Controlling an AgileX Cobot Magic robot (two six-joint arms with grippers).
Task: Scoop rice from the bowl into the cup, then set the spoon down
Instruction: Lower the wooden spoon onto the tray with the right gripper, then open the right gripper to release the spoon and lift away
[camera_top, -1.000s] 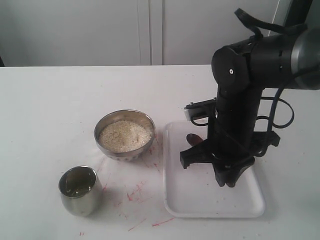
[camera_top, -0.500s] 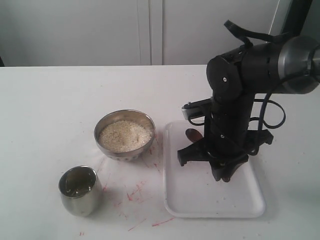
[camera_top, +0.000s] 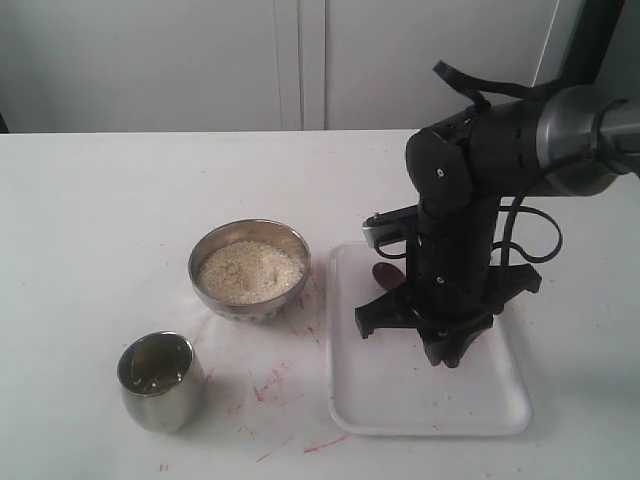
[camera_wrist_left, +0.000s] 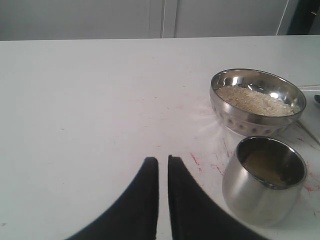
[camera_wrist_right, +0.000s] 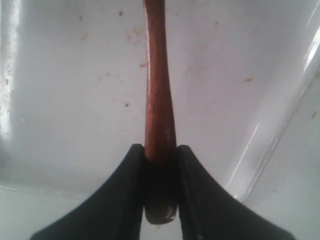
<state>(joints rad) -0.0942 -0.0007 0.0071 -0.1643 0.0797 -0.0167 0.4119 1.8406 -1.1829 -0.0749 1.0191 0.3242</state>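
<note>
Nearest on the worktop (camera_top: 100, 200), at 7 o'clock from the bowl (camera_top: 249, 300), the cup (camera_top: 155, 380) stands upright. My left hand (camera_wrist_left: 163, 165) hovers near it, fingers almost together, grasping nothing. At 4 o'clock from the bowl lies a white tray (camera_top: 400, 410). Over it my right hand (camera_wrist_right: 160, 165) is clenched on the spoon (camera_wrist_right: 159, 100) by its handle, scoop pointing toward 11 o'clock. Farther back, rice (camera_top: 249, 271) is heaped in the bowl.
</note>
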